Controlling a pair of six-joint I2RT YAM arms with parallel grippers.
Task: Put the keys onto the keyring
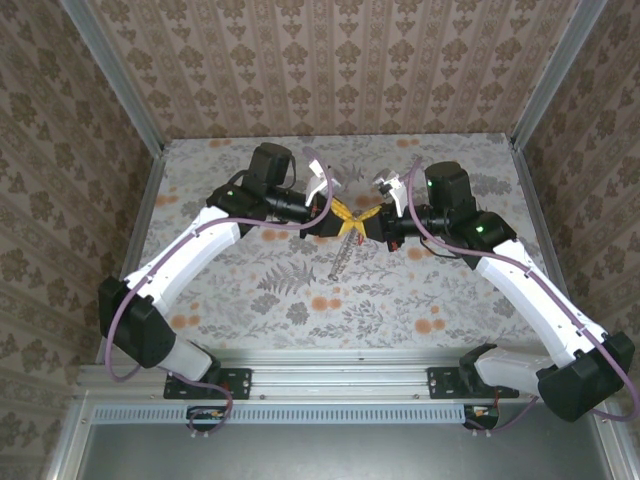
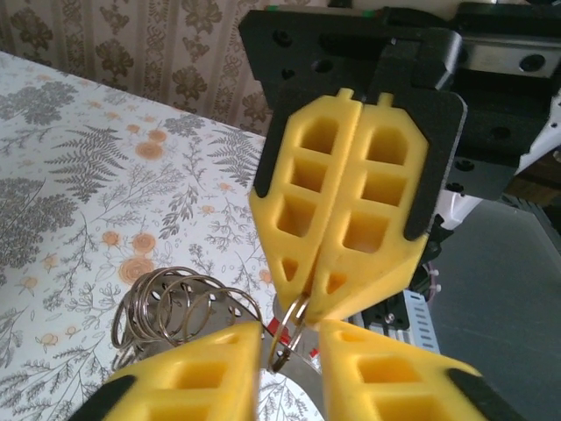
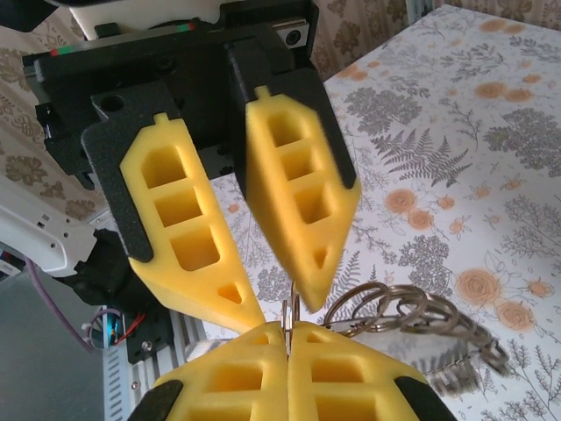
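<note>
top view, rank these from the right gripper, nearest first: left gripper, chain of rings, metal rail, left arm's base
1. left gripper, meeting the right gripper mid-table, and chain of rings, just on their near side: too close to call
2. metal rail, along the near edge
3. left arm's base, near-left corner

The left claw (image 2: 289, 342) and right claw (image 3: 287, 331) have fingers of matt yellow plastic, faintly grainy and moulded with hollow cells, backed by matt black plastic. The keyring (image 3: 412, 303) is thin, smooth, glossy brownish-grey metal wire. The tabletop (image 1: 250, 290) carries a matt floral print. The arm shells (image 1: 190, 250) look like smooth, glossy white plastic. The near rail (image 1: 340, 360) is brushed metal.
</note>
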